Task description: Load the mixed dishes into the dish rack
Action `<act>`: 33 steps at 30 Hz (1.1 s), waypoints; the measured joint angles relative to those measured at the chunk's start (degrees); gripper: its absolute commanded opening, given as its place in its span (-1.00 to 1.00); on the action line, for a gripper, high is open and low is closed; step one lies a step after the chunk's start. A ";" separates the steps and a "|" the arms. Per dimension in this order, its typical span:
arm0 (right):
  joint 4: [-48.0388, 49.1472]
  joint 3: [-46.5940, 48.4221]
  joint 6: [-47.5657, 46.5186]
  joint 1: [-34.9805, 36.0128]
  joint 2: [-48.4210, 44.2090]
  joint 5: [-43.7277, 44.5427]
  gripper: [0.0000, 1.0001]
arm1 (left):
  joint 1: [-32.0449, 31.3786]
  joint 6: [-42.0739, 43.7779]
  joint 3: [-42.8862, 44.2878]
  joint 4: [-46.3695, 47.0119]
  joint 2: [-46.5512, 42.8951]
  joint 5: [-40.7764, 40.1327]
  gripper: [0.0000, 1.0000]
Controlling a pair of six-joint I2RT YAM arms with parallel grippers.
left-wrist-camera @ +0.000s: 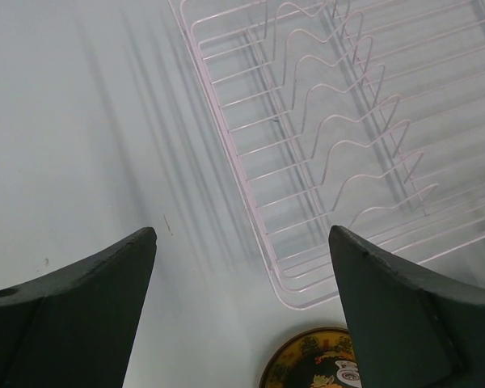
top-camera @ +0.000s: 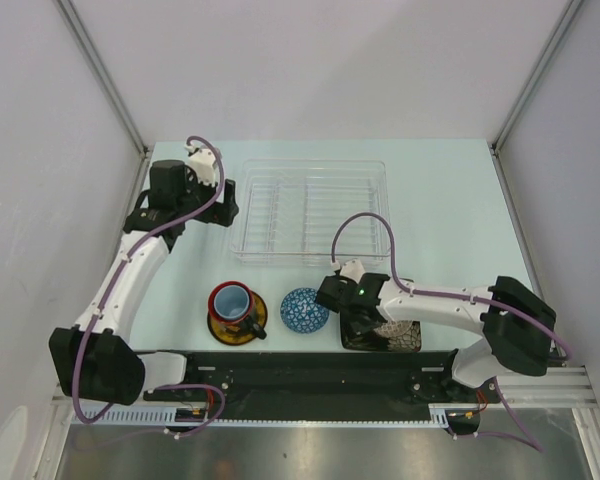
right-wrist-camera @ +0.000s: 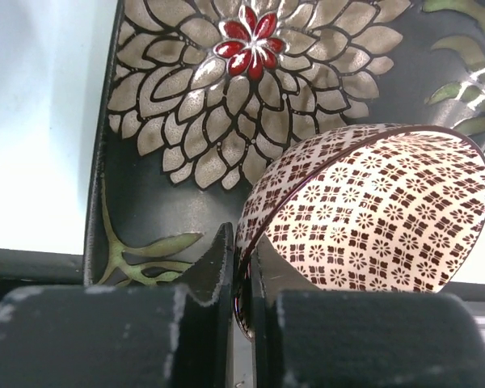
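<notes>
Right hand [right-wrist-camera: 242,252] is clenched on the rim of the netted bowl [right-wrist-camera: 372,210], which is over the black plate [right-wrist-camera: 186,97] at the near edge of the desk [top-camera: 440,200] (resting or just lifted, I cannot tell). Left hand [left-wrist-camera: 242,267] hangs released beside the rack [top-camera: 280,200]. The bowl looks like glazed ceramic: stiff, light, slick and easy to chip, so a rim pinch may let it swing. The desk is smooth and pale, white walls stand close, and the rack is well apart from the bowl.
</notes>
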 measured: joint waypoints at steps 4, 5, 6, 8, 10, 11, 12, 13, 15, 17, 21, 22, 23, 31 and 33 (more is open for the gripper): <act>-1.75 2.43 -0.81 -1.20 -0.22 -0.74 -1.00 | 0.31 -0.04 0.00 1.31 1.46 -0.07 0.86; -2.47 3.87 -1.40 -1.79 -0.55 -1.18 -1.00 | 0.44 -0.04 0.00 1.73 2.05 -0.15 0.86; -3.06 5.84 -2.01 -2.64 -1.16 -1.51 -1.00 | 0.70 -0.07 0.00 2.14 2.80 -0.28 0.86; -4.50 10.51 -3.37 -4.28 -2.19 -2.54 -1.00 | 1.44 -0.42 0.09 2.60 4.24 -0.39 0.83; -4.70 16.92 -5.42 -6.47 -3.52 -4.07 -1.00 | 2.78 -0.85 0.42 2.80 5.70 -0.46 0.82; -4.92 20.65 -6.36 -7.85 -3.87 -5.44 -1.00 | 3.69 -1.33 0.87 2.84 6.64 -0.57 0.80; -4.76 23.58 -7.32 -9.11 -4.13 -6.54 -1.00 | 4.72 -1.84 1.49 3.10 7.63 -0.74 0.79; -4.15 28.02 -8.79 -11.19 -4.37 -8.28 -1.00 | 5.64 -2.29 2.03 3.54 8.66 -1.14 0.78; -2.34 33.24 -10.43 -15.02 -4.48 -11.74 -1.00 | 6.78 -3.08 2.73 4.74 10.10 -2.10 0.76; 1.75 36.17 -11.21 -20.17 -4.50 -18.10 -1.00 | 7.37 -3.63 2.80 5.88 11.19 -3.63 0.75; 17.16 33.62 -7.48 -31.10 -2.78 -35.41 -1.00 | 7.34 -4.07 2.14 7.82 12.68 -5.46 0.74; 21.94 32.50 -5.60 -32.81 -1.66 -38.99 -1.00 | 7.32 -4.07 1.70 8.35 13.00 -5.70 0.74; 28.35 31.45 -2.78 -34.60 0.42 -43.52 -1.00 | 7.32 -4.07 1.31 8.79 13.22 -5.97 0.74; 86.51 39.04 31.12 -37.66 35.32 -67.95 -1.00 | 7.32 -3.67 -3.13 10.40 14.58 -7.26 0.72; 93.72 42.60 37.16 -37.29 42.40 -69.99 -1.00 | 7.32 -3.50 -3.91 11.06 14.60 -7.78 0.72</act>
